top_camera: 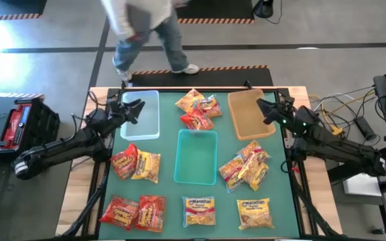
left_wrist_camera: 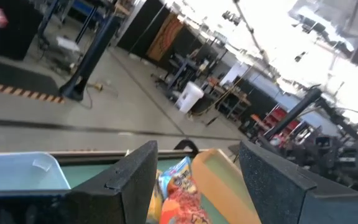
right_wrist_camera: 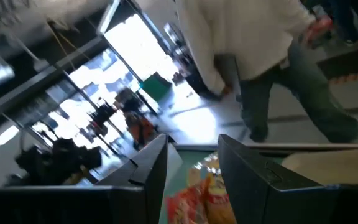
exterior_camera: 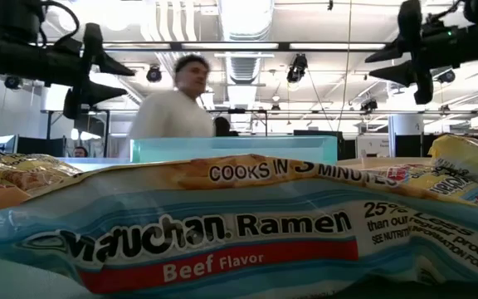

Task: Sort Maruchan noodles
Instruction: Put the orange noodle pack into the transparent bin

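Three bins sit on the green table mat [top_camera: 166, 207]: we see a clear bin [top_camera: 141, 115] toward the far left corner, a tan bin [top_camera: 250, 114] toward the far right corner, and a teal bin [top_camera: 196, 156] at the centre. Maruchan noodles lie scattered around them in separate groups. We count a small heap of red-orange and yellow packets [top_camera: 198, 109] at the far edge between the clear and tan bins, a pair of packets [top_camera: 135, 163] left of the teal bin, a pile of yellow packets [top_camera: 244, 166] right of it, two red-orange packets [top_camera: 133, 212] at the near left corner, one yellow packet [top_camera: 199, 210] at the near edge below the teal bin, and another yellow packet [top_camera: 255, 212] toward the near right corner. None of the bins holds a packet that we can see. In the low view a Beef Flavor packet [exterior_camera: 222, 228] fills the foreground. The left gripper [top_camera: 134, 110] hangs in the air over the clear bin's left side, its fingers about half open and holding nothing. The right gripper [top_camera: 266, 110] hovers over the tan bin's right edge, its fingers parted with a clear gap and nothing between them. Beyond the far edge a person [top_camera: 146, 30] walks on the floor.
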